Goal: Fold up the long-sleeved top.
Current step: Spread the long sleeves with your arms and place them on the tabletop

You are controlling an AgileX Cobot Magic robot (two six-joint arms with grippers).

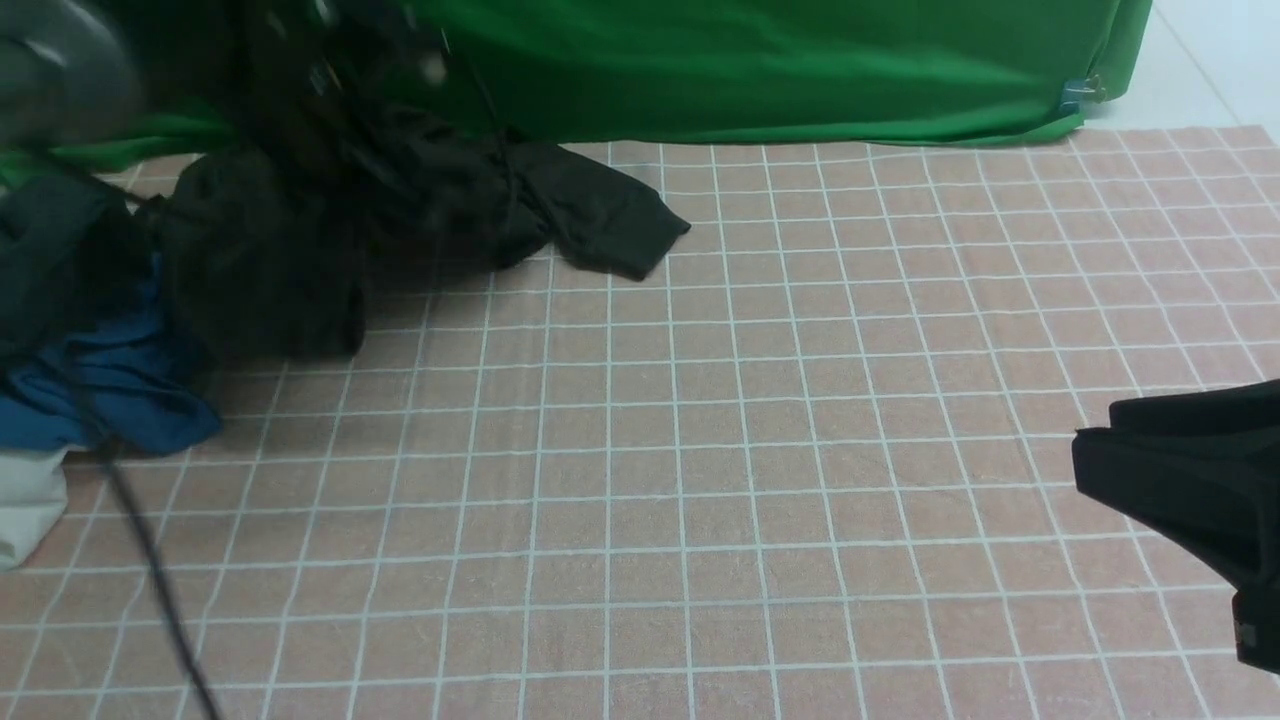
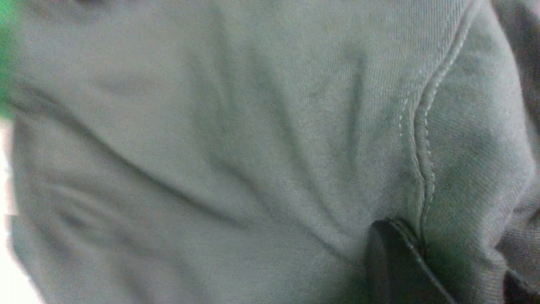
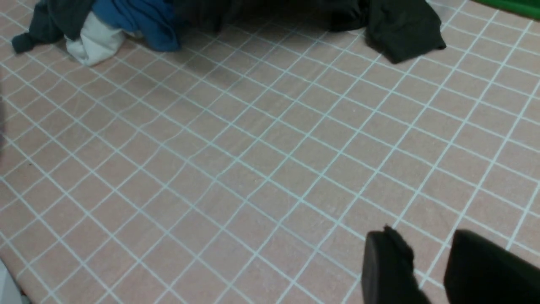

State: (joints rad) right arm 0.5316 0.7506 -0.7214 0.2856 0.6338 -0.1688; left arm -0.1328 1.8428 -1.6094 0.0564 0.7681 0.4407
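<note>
Four garments crowd the far left corner of the pink checked cloth [image 1: 760,450]. The long-sleeved top [image 1: 300,250] is the biggest of them, a black heap bunched just in front of the green backdrop [image 1: 780,60], with one sleeve [image 1: 610,225] stretched flat toward the middle of the cloth. Left of the heap, and touching it, lies a dark grey-green garment [image 1: 50,240]. A blue garment [image 1: 120,390] lies just in front of that, and a white one [image 1: 25,505] sits at the cloth's left edge, against the blue. A thin black cable [image 1: 150,560] hangs from the left arm above the near left part of the cloth.

The left arm [image 1: 310,70], blurred, reaches down over the heap. The left gripper [image 2: 453,276] is right up against fabric: its wrist view is filled with creased jersey and a stitched seam [image 2: 424,139], which runs down to the one dark finger [image 2: 392,261] that shows. Cloth covers the rest, but those jaws are pinching the top.

The right gripper [image 3: 430,270] hovers over bare cloth at the near right, well apart from every garment. Its jaws stand spread — checked cloth shows between the two fingers, and nothing is held.
</note>
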